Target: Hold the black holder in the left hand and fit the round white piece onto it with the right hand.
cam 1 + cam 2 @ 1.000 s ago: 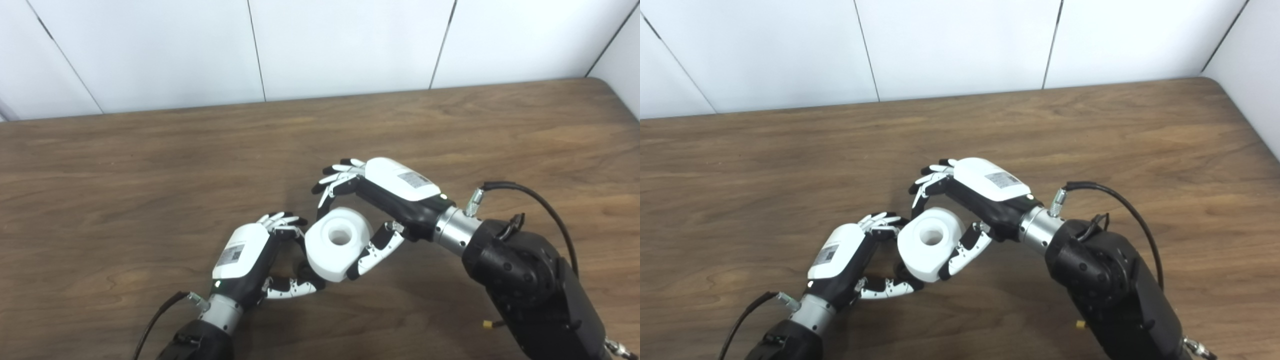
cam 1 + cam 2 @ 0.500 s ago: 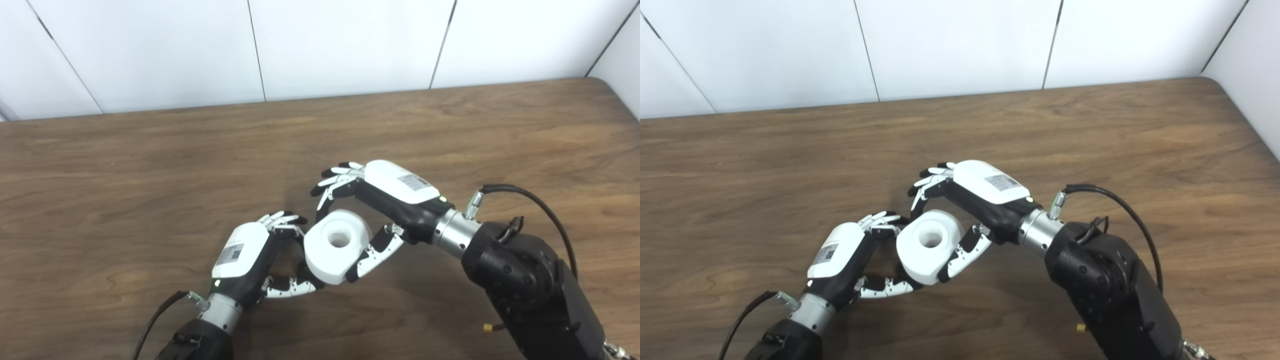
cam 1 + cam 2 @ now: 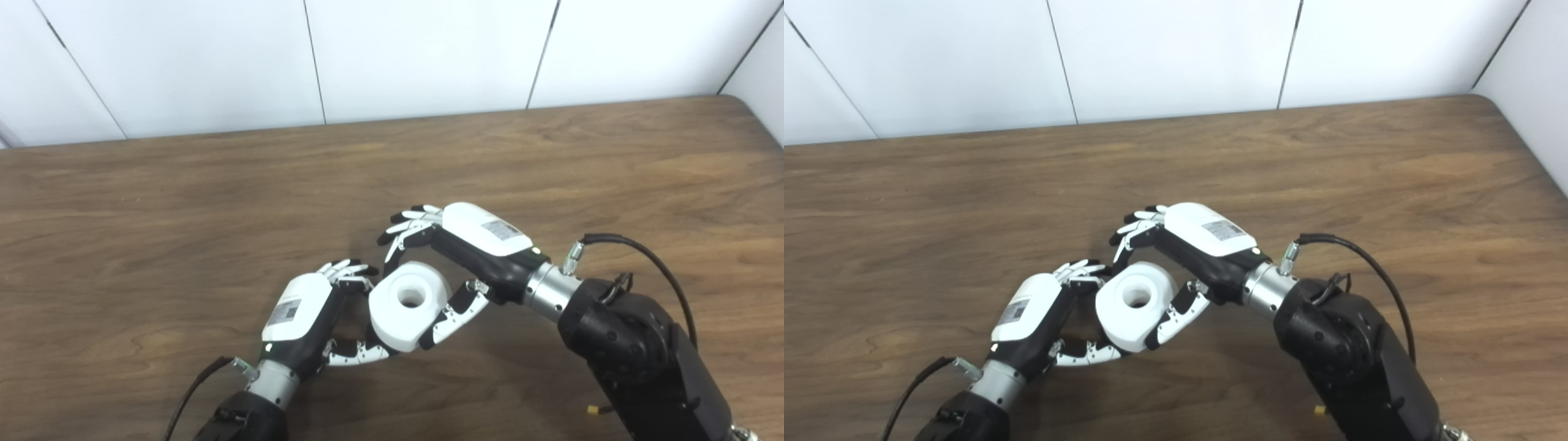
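Observation:
The round white piece (image 3: 392, 318), a thick ring with a hole in the middle, is tilted above the wooden table (image 3: 184, 202). My right hand (image 3: 471, 242) holds it, thumb on its near right side and one finger bent down at its far side. My left hand (image 3: 300, 312) lies just left of it, fingers and thumb curled around something beneath the piece's lower left edge. Only a dark sliver of the black holder (image 3: 367, 332) shows there; the rest is hidden by the white piece. The piece touches or nearly touches the left hand's fingertips.
White wall panels (image 3: 429, 55) run along the table's far edge. The table's rounded rear right corner (image 3: 744, 104) is in view. A black cable (image 3: 643, 254) loops off my right wrist, and another (image 3: 190, 392) off my left forearm.
My right hand has carried the white piece slightly left and down, closer in against the left hand. The left hand has stayed put.

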